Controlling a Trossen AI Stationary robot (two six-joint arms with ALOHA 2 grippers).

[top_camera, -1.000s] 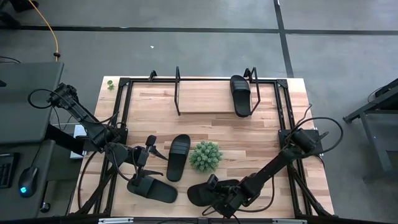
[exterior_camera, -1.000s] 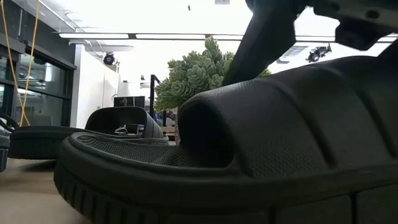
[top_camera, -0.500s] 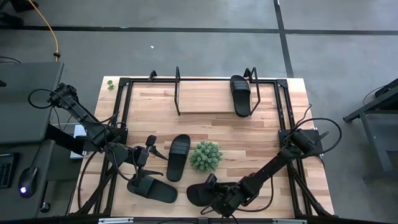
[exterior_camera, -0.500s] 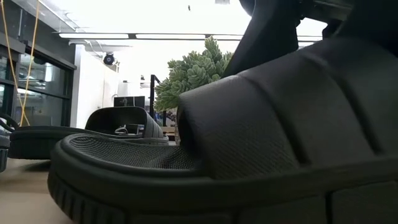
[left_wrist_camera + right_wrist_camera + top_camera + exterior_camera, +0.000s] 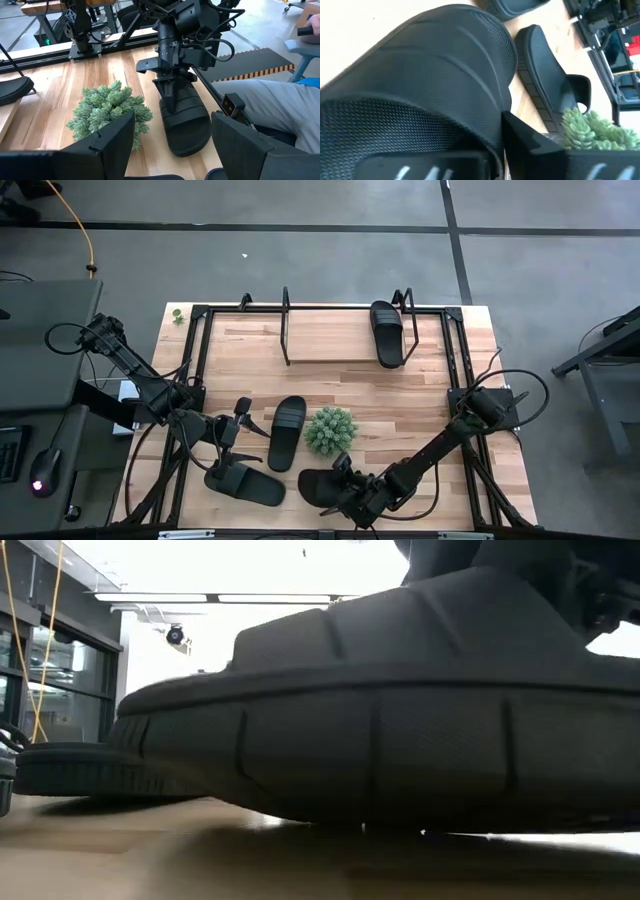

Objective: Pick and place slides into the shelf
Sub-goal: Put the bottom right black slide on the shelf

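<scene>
My right gripper [image 5: 345, 478] is near the table's front edge, shut on a black slide [image 5: 322, 488] just in front of the green plant [image 5: 330, 430]. That slide fills the low view [image 5: 380, 740], tipped. Another slide [image 5: 287, 432] lies flat on the table left of the plant. A third [image 5: 245, 483] lies near the front left. One slide [image 5: 388, 332] rests on the shelf [image 5: 330, 345] at its right end. My left gripper [image 5: 238, 420] waits open at the left, and its fingers [image 5: 115, 135] frame the scene. My right gripper holds the slide by its ribbed strap [image 5: 182, 107]. One finger [image 5: 170, 92] lies on top of the strap, coming down at a slant from the table's right. The other finger is hidden by the strap. The slide is tipped, with part of its sole [image 5: 400, 828] on the table.
Black frame rails [image 5: 195, 360] run along the table's left, right and far edges. A person's legs [image 5: 280, 105] show beyond the table's near edge in the left wrist view. Bare wood lies between the shelf and the plant.
My right gripper has moved a little toward the table's far edge, taking the slide with it. In the low view the slide has tipped: the strap's opening showed before, and now the sole's side wall faces the camera with one end raised off the wood.
</scene>
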